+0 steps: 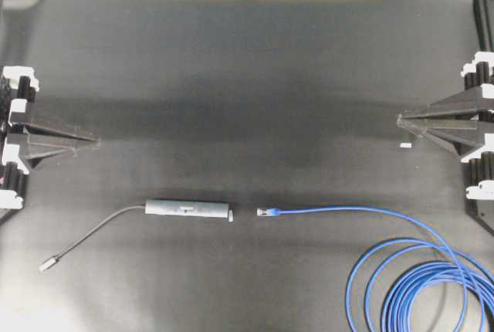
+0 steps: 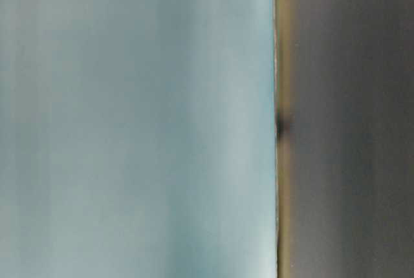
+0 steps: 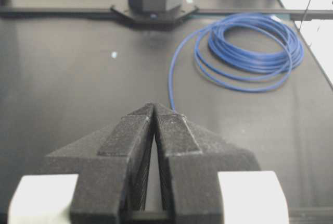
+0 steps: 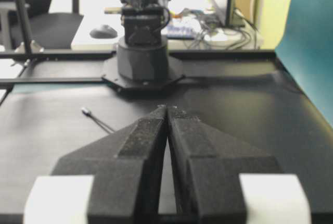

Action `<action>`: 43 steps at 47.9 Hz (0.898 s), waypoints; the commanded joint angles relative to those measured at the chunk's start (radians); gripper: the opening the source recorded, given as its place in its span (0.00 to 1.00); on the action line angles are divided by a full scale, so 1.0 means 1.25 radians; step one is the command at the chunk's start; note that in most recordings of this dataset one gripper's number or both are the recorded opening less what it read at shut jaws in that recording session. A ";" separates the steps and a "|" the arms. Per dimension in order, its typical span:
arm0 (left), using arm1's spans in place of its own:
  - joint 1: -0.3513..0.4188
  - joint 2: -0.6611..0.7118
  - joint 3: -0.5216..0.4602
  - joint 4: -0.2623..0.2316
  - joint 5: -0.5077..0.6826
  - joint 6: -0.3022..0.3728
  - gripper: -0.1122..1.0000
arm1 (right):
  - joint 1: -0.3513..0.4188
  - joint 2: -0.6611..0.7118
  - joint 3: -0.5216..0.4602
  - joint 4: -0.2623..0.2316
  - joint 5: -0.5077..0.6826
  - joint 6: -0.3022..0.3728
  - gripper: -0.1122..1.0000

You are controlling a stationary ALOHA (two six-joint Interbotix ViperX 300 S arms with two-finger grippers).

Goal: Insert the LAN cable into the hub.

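both claws closed, empty: left claw (image 1: 94, 141), right claw (image 1: 401, 121). hub (image 1: 187, 208) below-right of left claw; blue cable (image 1: 340, 210) plug below-left of right. pinch plug squarely, steady hub.

Left gripper (image 1: 94, 141) sitting at the table's (image 1: 247, 54) left edge, jaws pressed together, holding nothing, tip pointing toward the centre. Right gripper (image 1: 401, 121) mirroring it at the right edge, fingers likewise closed and empty.

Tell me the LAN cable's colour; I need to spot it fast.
Bright blue, clearest in the overhead view: the LAN cable.
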 commanded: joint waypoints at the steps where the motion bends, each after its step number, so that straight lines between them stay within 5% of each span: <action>1: 0.013 0.006 -0.017 0.034 -0.006 -0.001 0.15 | -0.009 0.007 -0.018 0.004 -0.005 0.004 0.13; 17: 0.007 0.013 -0.011 0.034 0.017 -0.009 0.11 | -0.015 0.080 -0.093 0.025 0.198 0.006 0.10; 32: 0.016 0.022 -0.010 0.034 0.017 -0.050 0.12 | -0.009 0.191 -0.103 0.026 0.218 0.058 0.10; 37: 0.016 0.029 -0.010 0.034 0.017 -0.074 0.26 | -0.007 0.243 -0.118 0.026 0.215 0.075 0.10; 43: 0.011 0.032 -0.010 0.034 0.016 -0.094 0.60 | -0.007 0.291 -0.135 0.026 0.215 0.076 0.19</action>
